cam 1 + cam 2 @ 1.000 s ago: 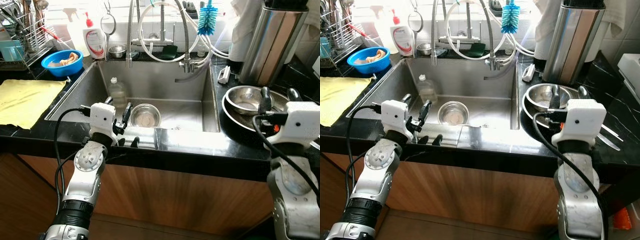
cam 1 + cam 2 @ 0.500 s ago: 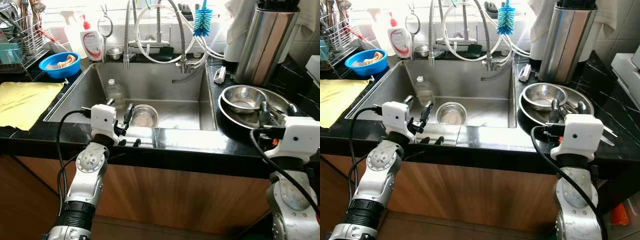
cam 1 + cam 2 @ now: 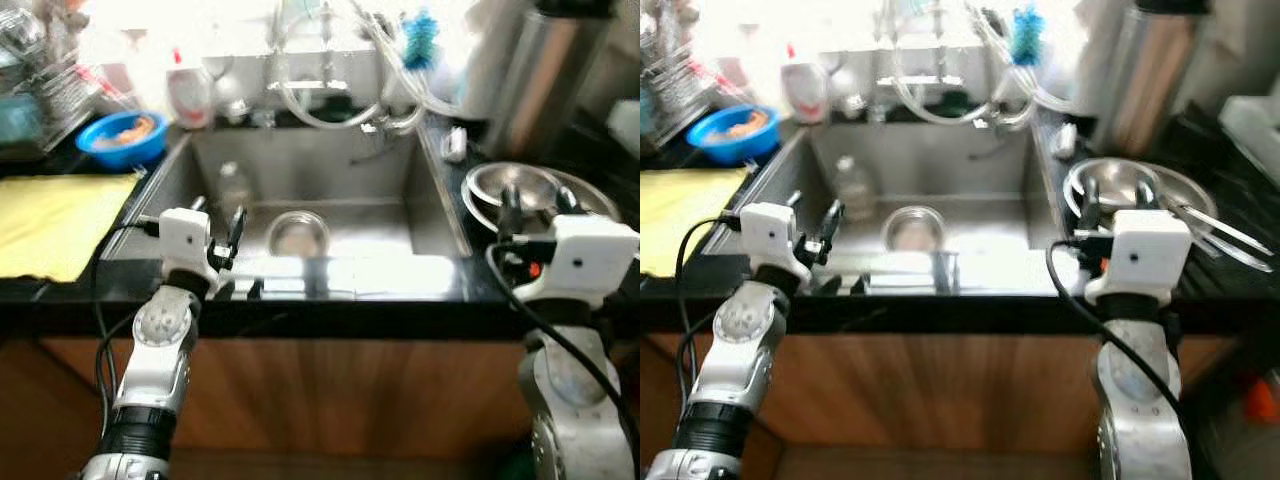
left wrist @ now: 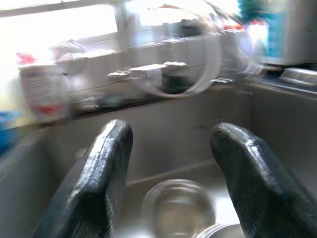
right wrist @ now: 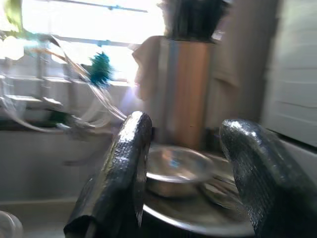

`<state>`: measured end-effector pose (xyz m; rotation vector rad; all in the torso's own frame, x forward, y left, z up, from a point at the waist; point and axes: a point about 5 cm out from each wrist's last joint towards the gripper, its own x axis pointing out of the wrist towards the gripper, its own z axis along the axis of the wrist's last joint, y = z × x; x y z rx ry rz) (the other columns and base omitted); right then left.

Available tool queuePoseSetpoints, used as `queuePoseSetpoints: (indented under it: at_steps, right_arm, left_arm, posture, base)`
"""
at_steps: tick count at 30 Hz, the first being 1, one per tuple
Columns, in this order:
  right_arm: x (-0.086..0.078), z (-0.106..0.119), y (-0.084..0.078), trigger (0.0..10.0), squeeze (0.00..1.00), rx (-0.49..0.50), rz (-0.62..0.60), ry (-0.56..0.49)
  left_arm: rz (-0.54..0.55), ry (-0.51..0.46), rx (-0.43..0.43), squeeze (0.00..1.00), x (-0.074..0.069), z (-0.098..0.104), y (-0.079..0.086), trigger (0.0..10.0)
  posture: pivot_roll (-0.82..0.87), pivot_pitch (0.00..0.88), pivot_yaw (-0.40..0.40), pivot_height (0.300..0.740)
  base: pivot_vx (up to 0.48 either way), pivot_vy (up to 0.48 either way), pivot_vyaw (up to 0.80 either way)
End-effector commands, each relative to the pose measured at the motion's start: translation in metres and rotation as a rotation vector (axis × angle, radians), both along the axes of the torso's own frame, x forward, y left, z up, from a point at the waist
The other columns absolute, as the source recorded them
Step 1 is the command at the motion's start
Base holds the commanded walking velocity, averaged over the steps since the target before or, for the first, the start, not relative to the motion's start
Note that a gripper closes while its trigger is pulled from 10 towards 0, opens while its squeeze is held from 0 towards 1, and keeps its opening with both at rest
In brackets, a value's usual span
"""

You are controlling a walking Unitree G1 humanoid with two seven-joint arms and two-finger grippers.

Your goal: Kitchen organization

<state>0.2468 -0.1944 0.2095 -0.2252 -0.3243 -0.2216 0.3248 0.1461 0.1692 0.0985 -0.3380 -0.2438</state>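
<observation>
The head views are blurred, but the layout reads clearly: a steel sink [image 3: 190,175] is set into a black counter [image 3: 400,310], and both arms are raised at the counter's front edge. The left gripper [image 3: 222,222] hovers over the sink's front left corner with its two black fingers [image 4: 104,163] spread apart and holding nothing; below and beyond them, a small steel bowl [image 3: 297,232] sits on the sink floor near the middle, with a clear plastic bottle [image 3: 231,184] standing just beside it toward the left wall. The right gripper [image 3: 530,205] is held over the counter to the right of the sink, its fingers [image 5: 126,163] likewise apart and empty, pointing at a steel bowl [image 5: 173,168] resting in a wide steel pan [image 3: 1200,195]. A blue bowl [image 3: 124,135] stands at the counter's back left, and a yellow cloth [image 3: 50,220] lies along its left side.
</observation>
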Motion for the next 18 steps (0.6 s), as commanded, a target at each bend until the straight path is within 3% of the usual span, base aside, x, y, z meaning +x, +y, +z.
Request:
queuePoseSetpoints:
  at_steps: [1, 11, 18]
  right_arm:
    - [0.001, 0.004, 0.007, 10.0, 0.00, -0.005, 0.021, -0.025]
    - [-0.004, 0.001, -0.002, 10.0, 0.00, 0.009, -0.017, -0.012]
    - [-0.009, -0.005, -0.009, 10.0, 0.00, 0.018, -0.058, 0.019]
  left_arm:
    - [0.030, -0.018, 0.018, 0.00, -0.001, 0.004, 0.010, 10.0]
    - [0.020, -0.032, 0.049, 0.00, -0.001, 0.005, 0.007, 10.0]
    - [0.013, -0.026, 0.047, 0.00, -0.001, 0.004, 0.005, 10.0]
  posture:
    - [-0.09, 0.000, 0.062, 0.740]
    - [-0.09, 0.000, 0.065, 0.740]
    - [-0.10, 0.000, 0.070, 0.740]
  base:
    - [0.000, 0.000, 0.00]
    - [0.000, -0.032, 0.00]
    - [0.000, -0.405, -0.72]
